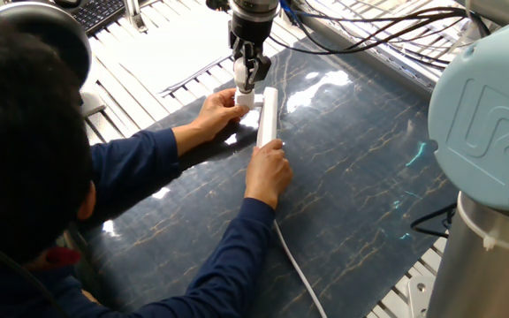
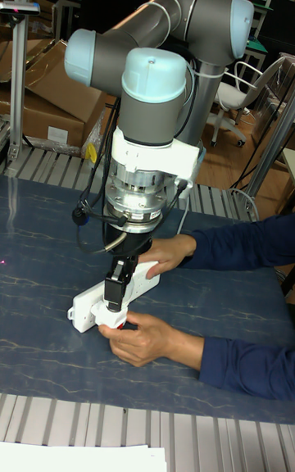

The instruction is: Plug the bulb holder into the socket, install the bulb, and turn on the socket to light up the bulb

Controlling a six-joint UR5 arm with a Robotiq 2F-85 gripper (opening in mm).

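Inspecting station: you are running the arm over a dark marbled mat (image 1: 360,185), with a person's two hands inside the work zone.

Socket position: the socket (image 1: 268,115) is standing on its long edge on the mat, long axis running away from the person, its cord (image 1: 294,261) trailing back toward them.

Person's right hand: this hand (image 1: 268,172) is pressing on the near end of the socket; you are likely relying on it to keep the strip from sliding under the arm's push.

Person's left hand: this hand (image 1: 219,110) is holding the white piece under the gripper, at the strip's far end.

Gripper: the gripper (image 1: 247,81) is pointing straight down at the strip's far end, fingers set narrow around a small white piece.

Jaw state: the jaws are standing close together and appear to be gripping the bulb; the tall fixed view (image 2: 113,292) agrees, though the contact itself is too small to confirm.

Bulb holder location: it is sitting just below the fingertips, touching or just over the socket's edge; whether its pins are seated, you cannot tell.

Bulb: showing between the gripper's fingers.

Step in hand: you are judged to be fitting the bulb into the holder; bulb fitting and switching are not yet done.

Risk: fingers are lying beside the descending tool, so pinching is a concern.
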